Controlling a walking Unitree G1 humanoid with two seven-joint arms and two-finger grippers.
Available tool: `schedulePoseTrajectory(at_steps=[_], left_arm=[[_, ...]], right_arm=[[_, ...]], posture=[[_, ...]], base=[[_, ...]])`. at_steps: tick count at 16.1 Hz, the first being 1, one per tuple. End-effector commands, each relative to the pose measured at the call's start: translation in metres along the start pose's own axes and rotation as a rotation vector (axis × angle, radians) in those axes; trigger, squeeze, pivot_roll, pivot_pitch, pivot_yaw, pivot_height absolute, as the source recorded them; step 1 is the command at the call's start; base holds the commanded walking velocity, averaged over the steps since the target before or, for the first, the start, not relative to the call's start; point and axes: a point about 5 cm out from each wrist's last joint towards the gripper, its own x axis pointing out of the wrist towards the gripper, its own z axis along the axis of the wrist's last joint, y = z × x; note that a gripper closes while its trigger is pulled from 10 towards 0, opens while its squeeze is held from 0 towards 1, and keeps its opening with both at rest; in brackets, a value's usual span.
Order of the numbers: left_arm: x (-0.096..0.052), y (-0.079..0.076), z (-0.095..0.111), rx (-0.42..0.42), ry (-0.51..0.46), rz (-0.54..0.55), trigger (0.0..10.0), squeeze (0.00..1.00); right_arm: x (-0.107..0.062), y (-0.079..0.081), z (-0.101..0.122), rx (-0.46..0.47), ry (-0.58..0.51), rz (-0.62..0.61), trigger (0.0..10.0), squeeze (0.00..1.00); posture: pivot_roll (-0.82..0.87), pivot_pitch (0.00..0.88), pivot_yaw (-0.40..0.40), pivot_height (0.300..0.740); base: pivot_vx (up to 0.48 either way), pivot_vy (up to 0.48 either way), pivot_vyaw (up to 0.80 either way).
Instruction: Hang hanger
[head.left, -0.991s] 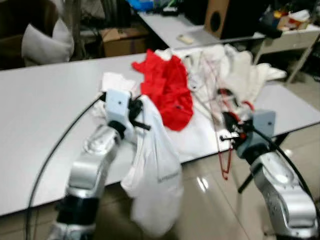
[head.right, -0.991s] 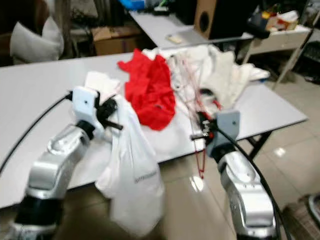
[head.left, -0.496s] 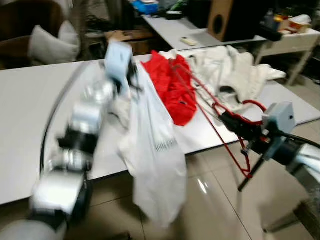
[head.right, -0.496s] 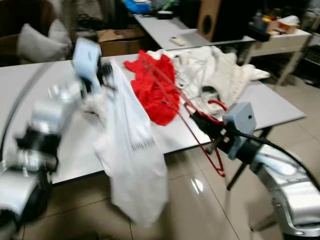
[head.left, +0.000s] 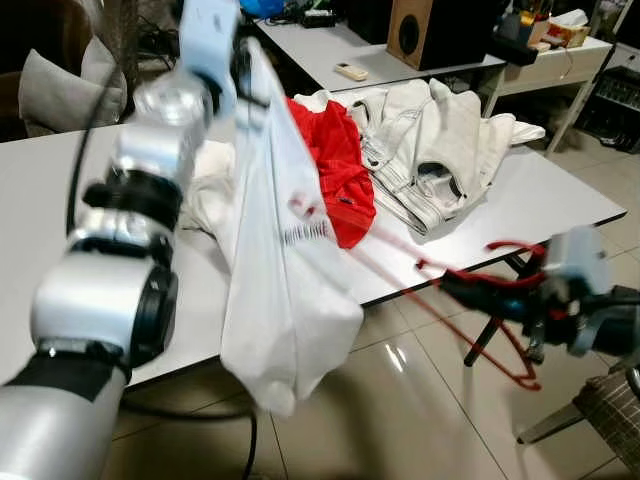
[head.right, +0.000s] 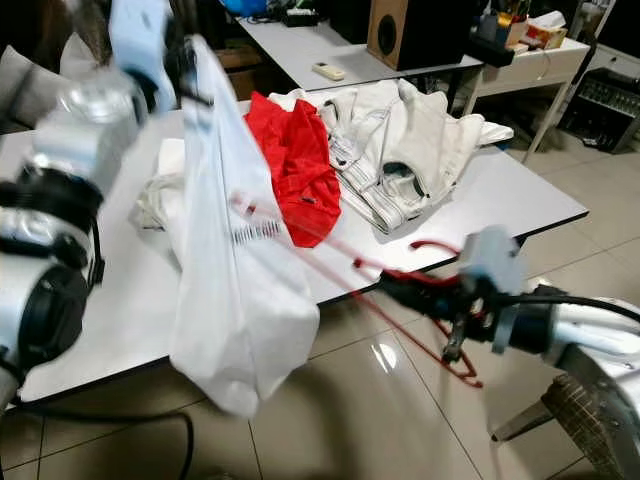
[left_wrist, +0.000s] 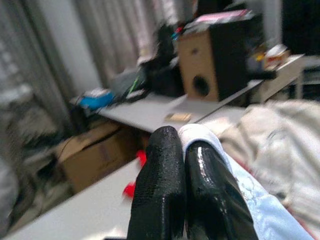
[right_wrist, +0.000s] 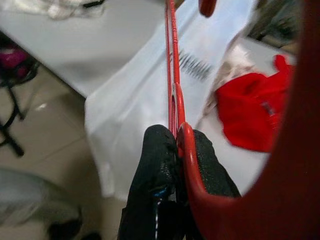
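While the left gripper (head.left: 243, 75) pinches the white shirt (head.left: 285, 260) aloft, the right gripper (head.right: 400, 290), clenched on the red hanger (head.right: 330, 262), holds it in front of the cloth, so hanging seems barely begun.

White counter (head.left: 560, 195): a red garment (head.left: 340, 170) lies mid-surface, short of the front edge. A heap of cream-white clothing (head.left: 440, 140) lies just beside it toward the right end. Crumpled white cloth (head.left: 205, 190) lies left of the red garment.
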Motion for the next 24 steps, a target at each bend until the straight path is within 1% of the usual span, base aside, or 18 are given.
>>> schedulePoseTrajectory(at_steps=[1,2,3,5,7,8,10,11,12,13,14,15,16,19,20,21,23,24], left_arm=[[0.002,0.003,0.023,-0.007,-0.082,-0.033,10.0,0.00],[0.002,0.003,0.023,-0.007,-0.082,-0.033,10.0,0.00],[0.002,-0.002,0.046,-0.015,-0.152,-0.137,10.0,0.00],[0.000,-0.010,0.065,-0.012,-0.207,-0.246,10.0,0.00],[-0.012,-0.009,0.105,-0.010,-0.339,-0.337,10.0,0.00],[-0.012,-0.009,0.105,-0.010,-0.339,-0.337,10.0,0.00],[-0.022,0.002,0.136,-0.016,-0.452,-0.324,10.0,0.00],[-0.029,0.014,0.154,-0.022,-0.536,-0.273,10.0,0.00],[-0.033,0.020,0.161,-0.031,-0.575,-0.237,10.0,0.00],[-0.038,0.030,0.169,-0.057,-0.617,-0.181,10.0,0.00],[-0.038,0.030,0.169,-0.057,-0.617,-0.181,10.0,0.00],[-0.043,0.036,0.172,-0.085,-0.645,-0.145,10.0,0.00],[-0.044,0.037,0.170,-0.111,-0.654,-0.138,10.0,0.00],[-0.031,0.024,0.142,-0.118,-0.569,-0.131,10.0,0.00],[-0.020,0.012,0.115,-0.100,-0.485,-0.122,10.0,0.00],[-0.016,0.006,0.103,-0.094,-0.449,-0.123,10.0,0.00],[-0.002,-0.019,0.027,-0.022,-0.213,-0.119,10.0,0.00],[-0.001,-0.022,0.012,-0.005,-0.166,-0.111,10.0,0.00]], right_arm=[[0.005,-0.003,0.001,-0.031,0.035,0.025,10.0,0.00],[0.005,-0.003,0.001,-0.031,0.035,0.025,10.0,0.00],[0.016,-0.014,0.003,-0.077,0.075,0.042,10.0,0.00],[0.029,-0.031,0.010,-0.146,0.108,0.044,10.0,0.00],[0.053,-0.080,0.046,-0.309,0.109,-0.079,10.0,0.00],[0.053,-0.080,0.046,-0.309,0.109,-0.079,10.0,0.00],[0.063,-0.108,0.078,-0.426,0.121,-0.136,10.0,0.00],[0.069,-0.132,0.103,-0.543,0.129,-0.279,10.0,0.00],[0.071,-0.146,0.124,-0.617,0.092,-0.440,10.0,0.00],[0.070,-0.161,0.163,-0.654,-0.073,-0.681,10.0,0.00],[0.070,-0.161,0.163,-0.654,-0.073,-0.681,10.0,0.00],[0.073,-0.160,0.186,-0.666,-0.224,-0.716,10.0,0.00],[0.085,-0.156,0.185,-0.687,-0.256,-0.685,10.0,0.00],[0.111,-0.153,0.139,-0.639,-0.171,-0.593,10.0,0.00],[0.122,-0.146,0.103,-0.605,-0.095,-0.496,10.0,0.00],[0.126,-0.143,0.089,-0.587,-0.071,-0.448,10.0,0.00],[0.133,-0.118,0.034,-0.510,-0.020,-0.194,10.0,0.00],[0.133,-0.113,0.028,-0.501,-0.020,-0.157,10.0,0.00]], posture=[[-0.16,0.000,0.031,0.740],[-0.16,0.000,0.031,0.740],[-0.16,0.000,0.021,0.740],[-0.15,0.000,0.013,0.740],[-0.14,0.000,0.001,0.740],[-0.14,0.000,0.001,0.740],[-0.13,0.000,-0.002,0.740],[-0.13,0.000,-0.005,0.740],[-0.13,0.000,-0.005,0.740],[-0.13,0.000,-0.010,0.740],[-0.13,0.000,-0.010,0.740],[-0.12,0.000,-0.016,0.740],[-0.13,0.000,-0.017,0.740],[-0.12,0.000,-0.014,0.740],[-0.12,0.000,-0.012,0.740],[-0.12,0.000,-0.012,0.740],[-0.13,0.000,-0.004,0.740],[-0.13,0.000,-0.001,0.740]], base=[[0.000,0.000,0.00],[0.000,0.000,0.00],[0.000,0.000,0.00],[0.000,0.000,0.00],[0.000,0.000,0.00],[0.000,0.000,0.00],[0.000,0.000,0.00],[0.000,0.000,0.00],[0.000,0.000,0.00],[0.000,0.000,0.00],[0.000,0.000,0.00],[0.000,0.000,0.00],[0.000,0.000,0.00],[0.000,0.000,0.00],[0.000,0.000,0.00],[0.000,0.000,0.00],[0.000,0.000,0.00],[0.000,0.000,0.00]])
